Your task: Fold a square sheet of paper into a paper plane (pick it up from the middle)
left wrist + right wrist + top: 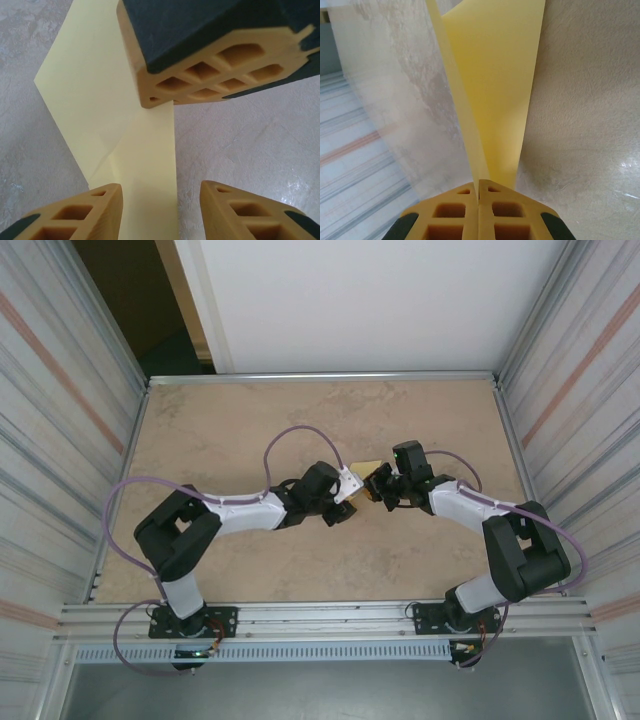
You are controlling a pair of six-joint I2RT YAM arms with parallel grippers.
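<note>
My right hand [479, 184] is clamped on the paper [90, 85], held up over the table [250, 140], and the folded strip runs 6 to 12 o'clock between the spread fingers of my left hand [160, 190], hugging the 9 o'clock one, so I reckon left just needs to close.
</note>
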